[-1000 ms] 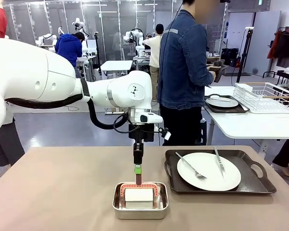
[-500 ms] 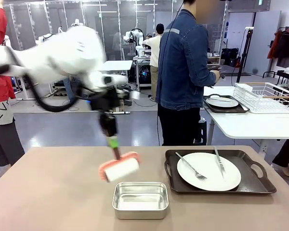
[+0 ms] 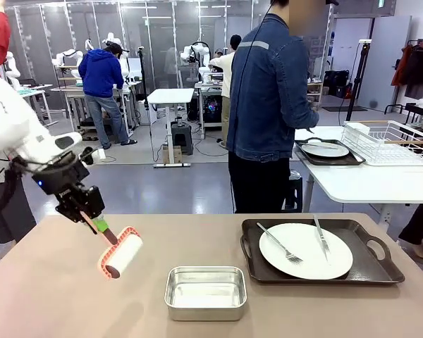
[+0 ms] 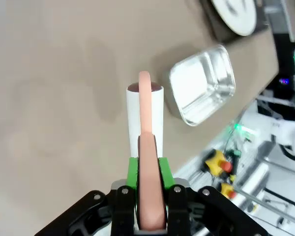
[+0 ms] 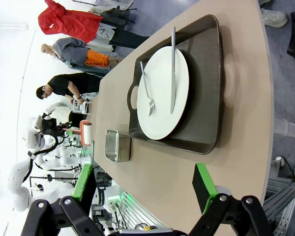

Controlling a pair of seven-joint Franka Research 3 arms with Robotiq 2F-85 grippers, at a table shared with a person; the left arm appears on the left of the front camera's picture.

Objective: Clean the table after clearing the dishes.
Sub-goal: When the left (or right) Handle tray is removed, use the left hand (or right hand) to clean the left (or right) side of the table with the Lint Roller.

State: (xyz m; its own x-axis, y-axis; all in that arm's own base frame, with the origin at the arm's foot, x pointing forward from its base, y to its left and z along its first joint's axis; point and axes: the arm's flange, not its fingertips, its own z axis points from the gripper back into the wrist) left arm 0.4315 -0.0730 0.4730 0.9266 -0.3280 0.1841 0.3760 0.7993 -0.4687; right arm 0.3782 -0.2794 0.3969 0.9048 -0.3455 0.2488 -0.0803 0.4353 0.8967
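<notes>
On the beige table (image 3: 56, 296), a steel pan (image 3: 205, 292) sits beside a dark tray (image 3: 377, 266).

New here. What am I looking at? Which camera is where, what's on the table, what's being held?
Two white robot arms work at a beige table, with a person standing at the far side. The wide picture comes from a fixed camera between the arms. The other two come from cameras on each wrist, looking along that gripper's fingers. On the table: a steel pan and a dark tray carrying a white plate, a fork and a knife. The left gripper is shut on the pink handle of a white cleaning roller, held at a slant near the tabletop. The right gripper is open and holds nothing.
</notes>
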